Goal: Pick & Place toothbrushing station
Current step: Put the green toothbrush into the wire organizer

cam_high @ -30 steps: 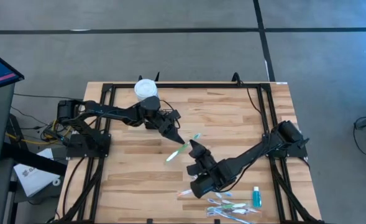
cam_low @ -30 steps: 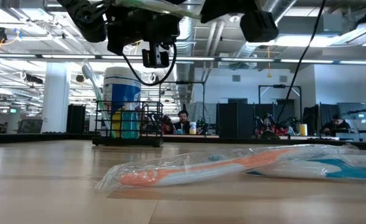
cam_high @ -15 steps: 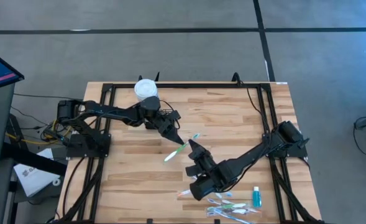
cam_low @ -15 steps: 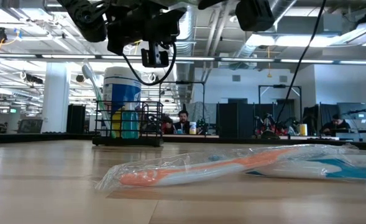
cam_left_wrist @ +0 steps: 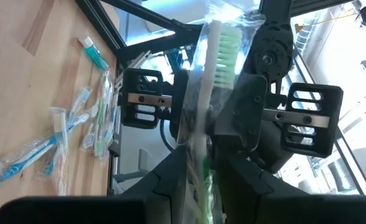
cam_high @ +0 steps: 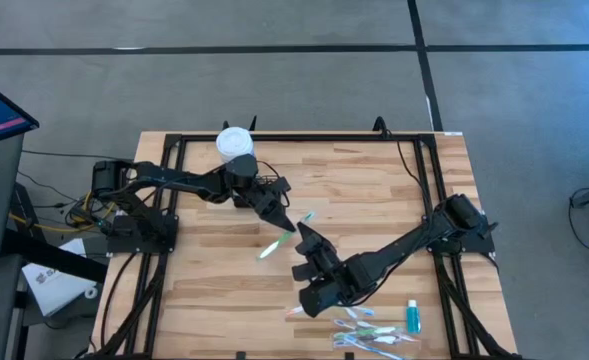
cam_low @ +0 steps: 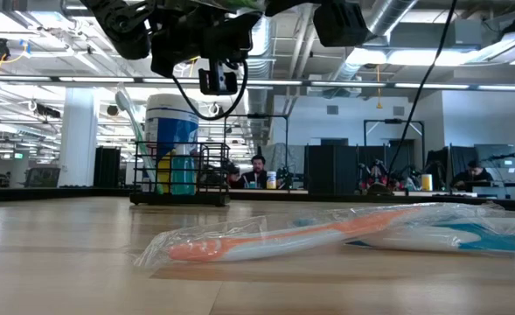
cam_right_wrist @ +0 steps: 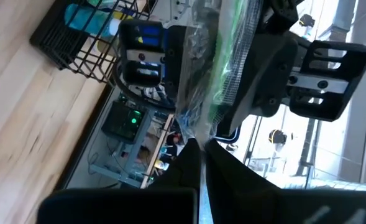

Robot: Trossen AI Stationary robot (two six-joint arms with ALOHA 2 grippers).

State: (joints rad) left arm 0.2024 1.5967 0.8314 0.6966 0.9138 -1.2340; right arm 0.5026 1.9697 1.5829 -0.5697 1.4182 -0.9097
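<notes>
A green toothbrush in a clear wrapper hangs in the air over the table's middle, between my two grippers. My left gripper comes from the left and is part open around it. My right gripper comes from the near right and is shut on its wrapper. The bristle head sticks out past my left fingers. The black wire caddy stands on the table at the far left beside the white blue-labelled tub. It also shows in the right wrist view. My left gripper has the wrapped toothbrush's handle loosely between its two part-open fingers, which lie along it. The brush is lifted clear of the table, and its bristle end points away from the gripper. My right gripper pinches the clear wrapper between its two fingertips, facing my left gripper. Whether it has the brush itself or only the wrapper, I cannot tell.
Several wrapped toothbrushes and a blue tube lie near the table's near right edge. An orange wrapped toothbrush lies close in front of the low camera. A black frame runs round the table's edge.
My right gripper has gone a little toward the table's left and far edge, closing in on my left gripper. The toothbrush has shifted slightly toward the left with it, still clear of the table.
</notes>
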